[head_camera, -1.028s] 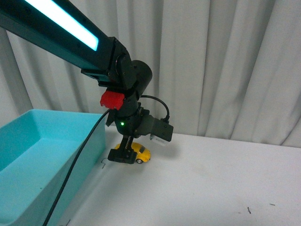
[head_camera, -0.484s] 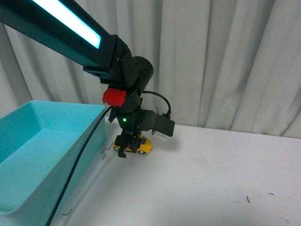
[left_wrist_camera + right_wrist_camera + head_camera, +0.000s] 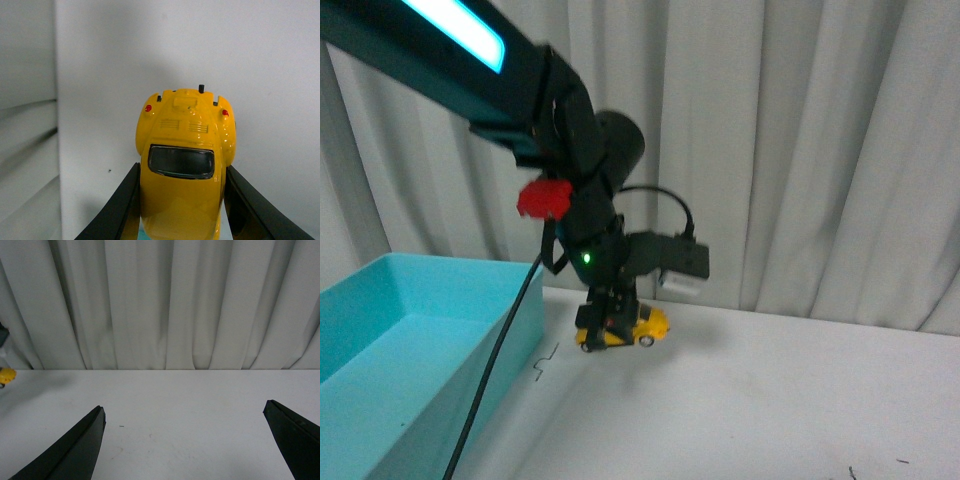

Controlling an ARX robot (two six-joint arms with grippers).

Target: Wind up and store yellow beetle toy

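Observation:
The yellow beetle toy (image 3: pixel 638 328) hangs just above the white table, near the back, right of the bin. My left gripper (image 3: pixel 607 322) is shut on it from above. In the left wrist view the toy (image 3: pixel 182 170) fills the gap, its dark window and red tail lights showing, with a black finger (image 3: pixel 120 205) pressed on each side. My right gripper (image 3: pixel 184 440) stands open over bare table, nothing between its fingers; a sliver of the yellow toy (image 3: pixel 7 375) shows at that view's far edge.
A large turquoise bin (image 3: pixel 410 350) sits at the left of the table (image 3: pixel 770 400). A black cable (image 3: pixel 495 370) hangs from the left arm along the bin's right wall. White curtains (image 3: pixel 800 150) close off the back.
The left gripper has lifted the toy off the table and carried it slightly right and up. The toy now hangs clear of the surface.

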